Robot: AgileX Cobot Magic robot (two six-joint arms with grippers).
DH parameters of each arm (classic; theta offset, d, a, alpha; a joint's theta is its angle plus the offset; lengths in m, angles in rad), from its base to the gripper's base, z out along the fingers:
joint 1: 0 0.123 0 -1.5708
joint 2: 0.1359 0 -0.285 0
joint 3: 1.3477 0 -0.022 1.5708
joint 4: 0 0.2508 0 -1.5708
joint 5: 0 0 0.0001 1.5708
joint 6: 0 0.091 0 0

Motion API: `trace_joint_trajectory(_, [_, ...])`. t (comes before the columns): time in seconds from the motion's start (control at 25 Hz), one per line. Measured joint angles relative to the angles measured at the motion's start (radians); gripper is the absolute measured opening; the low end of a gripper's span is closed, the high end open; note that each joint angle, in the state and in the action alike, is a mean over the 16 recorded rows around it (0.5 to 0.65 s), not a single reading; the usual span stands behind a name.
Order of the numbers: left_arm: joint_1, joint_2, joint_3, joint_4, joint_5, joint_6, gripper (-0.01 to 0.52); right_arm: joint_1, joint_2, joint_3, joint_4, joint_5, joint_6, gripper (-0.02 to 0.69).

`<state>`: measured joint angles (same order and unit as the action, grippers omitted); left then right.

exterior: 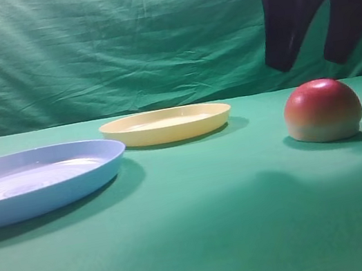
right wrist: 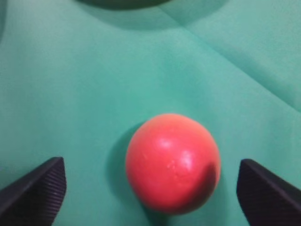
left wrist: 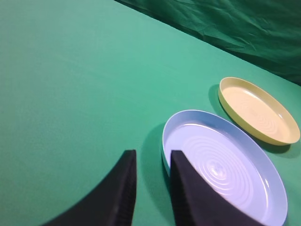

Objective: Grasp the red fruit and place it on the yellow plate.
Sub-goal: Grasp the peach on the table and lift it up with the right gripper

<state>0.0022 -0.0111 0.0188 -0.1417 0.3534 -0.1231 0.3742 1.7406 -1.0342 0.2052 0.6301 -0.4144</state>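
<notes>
The red fruit (exterior: 322, 110) is seen resting on the green counter (exterior: 203, 223), well apart from the yellow plate (exterior: 166, 125). The right gripper (exterior: 318, 55) is held above it, fingers spread wide, empty, partly cut off by the frame. The left gripper (left wrist: 151, 165) is seen beside the blue plate (left wrist: 225, 167), fingers narrowly parted, empty.

Large light-blue plate (exterior: 35, 182) with ringed centre lying flat at the left, green cloth-covered desk (exterior: 204, 229) stretching beneath it, wrinkled green backdrop (exterior: 102, 44) hanging behind, plate casting a soft shadow
</notes>
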Motion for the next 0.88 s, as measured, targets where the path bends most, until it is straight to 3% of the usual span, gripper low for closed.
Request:
trace_joint_trajectory(0.48, [0.0,0.0,0.0,0.0,0.0,0.0,0.157,0.027,0.059,-0.103,-0.026,-0.038,0.001,0.255])
trace_joint_trajectory(0.68, [0.0,0.0,0.0,0.0,0.0,0.0,0.157,0.077,0.091,-0.241,-0.026,-0.051,0.001,0.186])
trace_joint_trajectory(0.88, [0.0,0.0,0.0,0.0,0.0,0.0,0.157,0.131,0.17,-0.421,-0.025,-0.067,0.001,0.177])
